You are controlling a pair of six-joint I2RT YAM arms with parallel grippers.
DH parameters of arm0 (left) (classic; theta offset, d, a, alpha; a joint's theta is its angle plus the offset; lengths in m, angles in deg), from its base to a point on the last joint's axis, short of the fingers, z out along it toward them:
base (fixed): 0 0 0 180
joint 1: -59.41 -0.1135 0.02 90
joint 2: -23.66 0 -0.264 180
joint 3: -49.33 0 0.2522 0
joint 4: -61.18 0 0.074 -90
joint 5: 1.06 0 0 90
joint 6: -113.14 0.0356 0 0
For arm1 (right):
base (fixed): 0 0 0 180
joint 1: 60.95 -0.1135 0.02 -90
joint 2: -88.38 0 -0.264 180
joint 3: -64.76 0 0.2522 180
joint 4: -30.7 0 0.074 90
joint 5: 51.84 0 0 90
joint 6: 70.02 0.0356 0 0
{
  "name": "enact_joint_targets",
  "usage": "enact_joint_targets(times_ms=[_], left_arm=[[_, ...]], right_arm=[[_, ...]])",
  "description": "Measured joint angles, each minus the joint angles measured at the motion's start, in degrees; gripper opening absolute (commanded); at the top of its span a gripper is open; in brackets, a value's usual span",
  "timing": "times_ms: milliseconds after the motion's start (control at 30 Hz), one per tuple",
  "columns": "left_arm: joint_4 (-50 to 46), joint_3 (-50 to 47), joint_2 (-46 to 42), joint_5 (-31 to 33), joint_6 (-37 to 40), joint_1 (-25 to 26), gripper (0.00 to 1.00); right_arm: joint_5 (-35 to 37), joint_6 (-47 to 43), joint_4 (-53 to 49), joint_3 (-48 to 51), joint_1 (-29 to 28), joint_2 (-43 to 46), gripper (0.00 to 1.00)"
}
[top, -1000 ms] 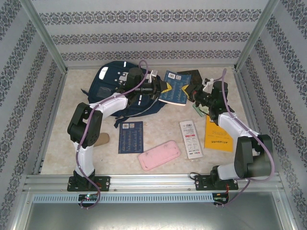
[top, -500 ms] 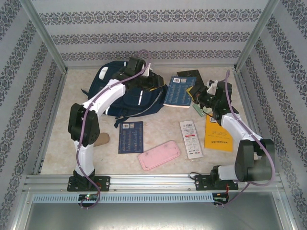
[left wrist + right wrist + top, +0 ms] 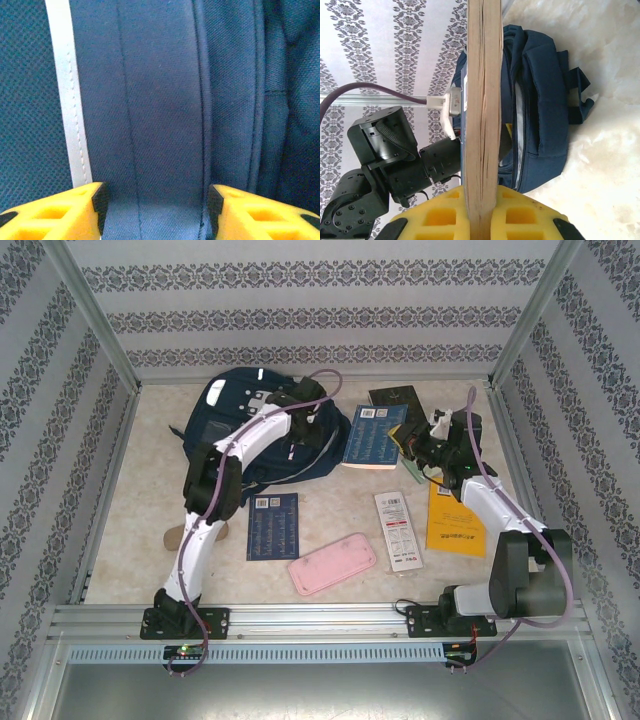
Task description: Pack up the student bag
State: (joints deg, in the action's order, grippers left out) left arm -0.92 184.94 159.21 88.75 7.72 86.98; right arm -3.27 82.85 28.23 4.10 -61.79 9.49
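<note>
Well, student bag (image 3: pixel 222 422): a large navy blue fabric backpack with white-grey patches near its top, lying at the far left of the worktop (image 3: pixel 140 490), close to the back wall.
Left end effector (image 3: pixel 157 201): over the bag, its yellow fingers (image 3: pixel 60 215) apart, with a band of the navy fabric showing in the gap between them.
Stripe: a thin white reflective strip (image 3: pixel 70 100) runs down the bag just beside the left finger.
Right end effector (image 3: pixel 481 202): clamped on a blue-covered paperback book (image 3: pixel 482 100), held on edge with its pages facing the wrist camera.
Book and bag: from above, the book sits just right of the bag, their edges nearly meeting.
Bag opening: from the right wrist, the zip gapes and a pale lining shows inside.
Near side of the worktop: a flat pink pencil case (image 3: pixel 332 562), a dark blue booklet (image 3: pixel 272 526), a long white card with red print (image 3: pixel 397 528) and a yellow booklet (image 3: pixel 455 525).
</note>
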Motion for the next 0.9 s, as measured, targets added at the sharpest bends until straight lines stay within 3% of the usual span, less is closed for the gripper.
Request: enact_joint_targets(times_ms=[167, 367, 467, 633, 900], left_arm=[[-1.2, 3.2, 1.2, 4.0, 2.5, 1.5, 0.63], [-1.5, 4.7, 2.7, 7.8, 4.9, 2.5, 0.6], [-1.6, 4.8, 4.2, 8.7, 5.8, 2.7, 0.49], [-1.7, 5.0, 4.7, 9.2, 6.9, 3.1, 0.01], [-2.9, 5.0, 1.9, 9.4, 6.0, 3.1, 0.0]], right_arm=[[0.0, -0.1, 0.0, -0.3, 0.0, -0.7, 0.0], [0.0, -0.1, 0.0, -0.3, 0.0, -1.2, 0.0], [0.0, -0.1, 0.0, -0.3, 0.0, -1.3, 0.0], [0.0, -0.1, 0.0, -0.3, 0.0, -1.3, 0.0], [0.1, -0.1, 0.1, -0.6, -2.9, -2.2, 0.0]])
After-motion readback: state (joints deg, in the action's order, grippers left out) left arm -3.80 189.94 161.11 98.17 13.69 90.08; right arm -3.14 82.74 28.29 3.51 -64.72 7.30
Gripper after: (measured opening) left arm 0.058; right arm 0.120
